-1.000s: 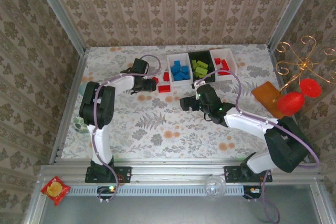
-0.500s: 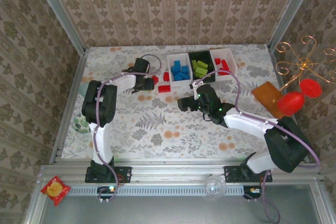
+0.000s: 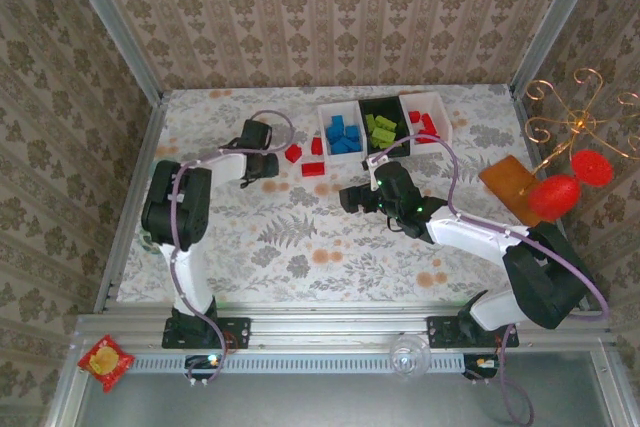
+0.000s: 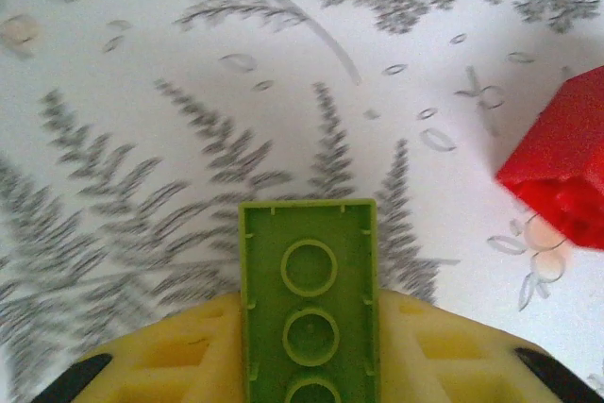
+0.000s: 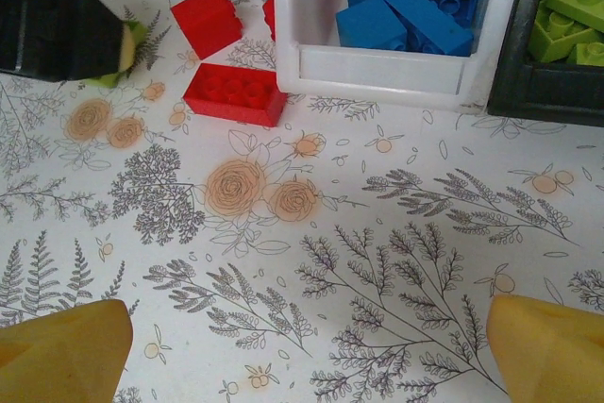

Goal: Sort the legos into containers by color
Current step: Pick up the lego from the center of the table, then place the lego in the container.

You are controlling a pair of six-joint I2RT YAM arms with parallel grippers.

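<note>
The left pincer [image 3: 264,160] is pinching a lime-green lego [image 4: 310,276] between its yellow fingers [image 4: 179,356]. The brick's hollow underside faces the wrist camera, low over the floral desk [image 3: 300,247] to the left of the containers; whether it touches the surface I cannot tell. Near it lie loose red legos: one long brick [image 5: 234,93] lying flat and another [image 5: 207,19] tilted, both just outside the left white tray [image 5: 377,68], which holds blue legos [image 5: 406,16]. The black middle tray [image 5: 538,101] holds green legos [image 3: 380,129], and the right white tray [image 3: 432,143] holds red ones. The right pincer [image 3: 350,196] hangs spread wide over the desk in front of the trays.
</note>
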